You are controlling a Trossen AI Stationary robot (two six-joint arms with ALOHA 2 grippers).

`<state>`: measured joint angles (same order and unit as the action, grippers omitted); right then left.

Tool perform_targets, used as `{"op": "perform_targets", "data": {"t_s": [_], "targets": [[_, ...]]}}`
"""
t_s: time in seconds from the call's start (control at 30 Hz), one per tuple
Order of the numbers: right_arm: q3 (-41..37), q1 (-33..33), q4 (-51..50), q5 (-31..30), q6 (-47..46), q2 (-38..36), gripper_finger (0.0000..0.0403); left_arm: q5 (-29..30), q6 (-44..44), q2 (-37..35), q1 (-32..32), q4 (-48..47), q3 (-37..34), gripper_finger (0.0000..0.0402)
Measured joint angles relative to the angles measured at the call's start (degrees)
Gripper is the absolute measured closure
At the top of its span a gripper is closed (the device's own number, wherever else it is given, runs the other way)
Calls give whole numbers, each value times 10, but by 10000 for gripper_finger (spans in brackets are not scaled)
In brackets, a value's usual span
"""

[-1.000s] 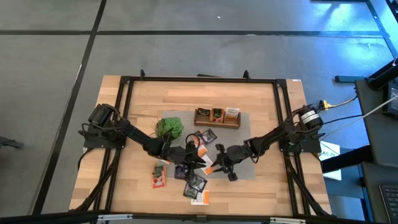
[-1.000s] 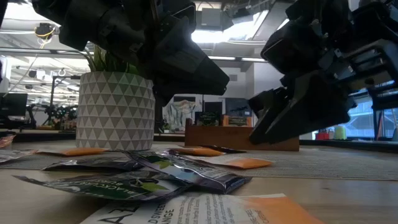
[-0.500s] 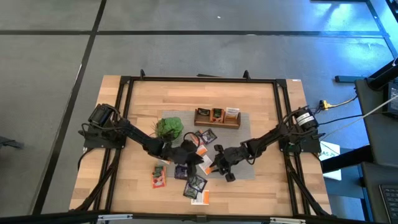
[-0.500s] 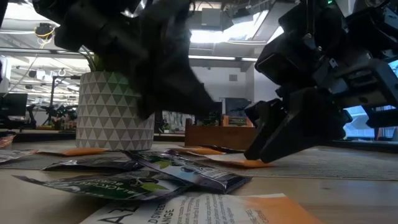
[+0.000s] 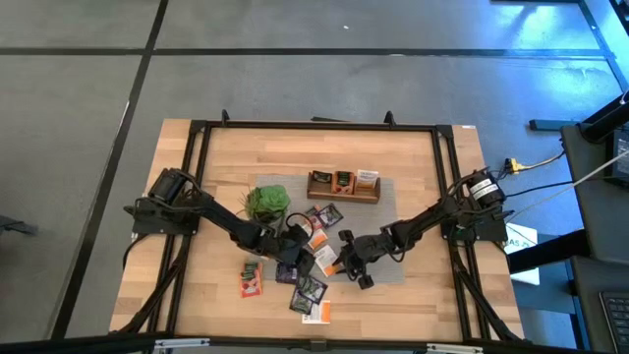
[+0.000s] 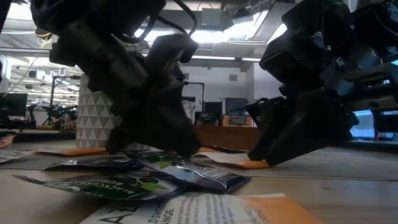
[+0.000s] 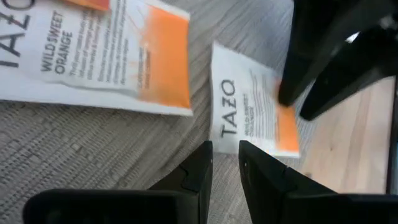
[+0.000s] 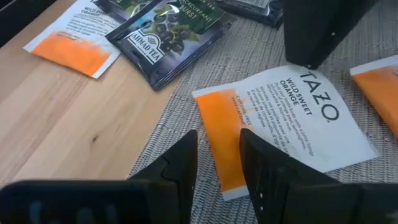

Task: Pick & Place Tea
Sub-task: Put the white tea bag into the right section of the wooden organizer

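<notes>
A white-and-orange tea sachet lies flat on the grey mat, and both grippers are at it. My left gripper slants down at its white end, fingers a narrow gap apart. My right gripper slants down over its orange end, also narrowly open. Each wrist view shows the other arm's dark fingers at the sachet's far end. More tea sachets, red, dark and white-orange, lie scattered around. My left gripper has its fingertips at the edge of the sachet's white end; I cannot tell whether they touch it. My right gripper has its fingertips down at the sachet's orange end, slanting from the table's right. I cannot tell whether they touch it. The sachet lies flat.
A potted plant stands just behind my left gripper. The wooden three-compartment box sits at the mat's far edge with sachets in it. A second white-orange sachet lies beside the first. Dark sachets lie toward the near edge.
My left gripper has come down toward the mat and rolled about its own axis, so its fingers now stand low beside the sachets. My right gripper has tipped down a little until its fingertips reach the orange end of the sachet. The sachets have stayed in place.
</notes>
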<state>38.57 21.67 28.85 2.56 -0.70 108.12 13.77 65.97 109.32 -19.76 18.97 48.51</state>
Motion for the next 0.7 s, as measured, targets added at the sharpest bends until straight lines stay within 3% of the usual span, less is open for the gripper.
{"op": "perform_targets", "data": {"t_s": [0.27, 0.47, 0.7], "targets": [[-2, 2, -5, 0, 14, 0, 281, 20, 27, 6, 4, 21, 0, 327], [-2, 6, -5, -4, 15, 0, 281, -27, 41, -4, 13, 15, -2, 327], [-2, 7, -6, -4, 29, 1, 281, -32, 23, -5, 18, 13, -1, 327]]}}
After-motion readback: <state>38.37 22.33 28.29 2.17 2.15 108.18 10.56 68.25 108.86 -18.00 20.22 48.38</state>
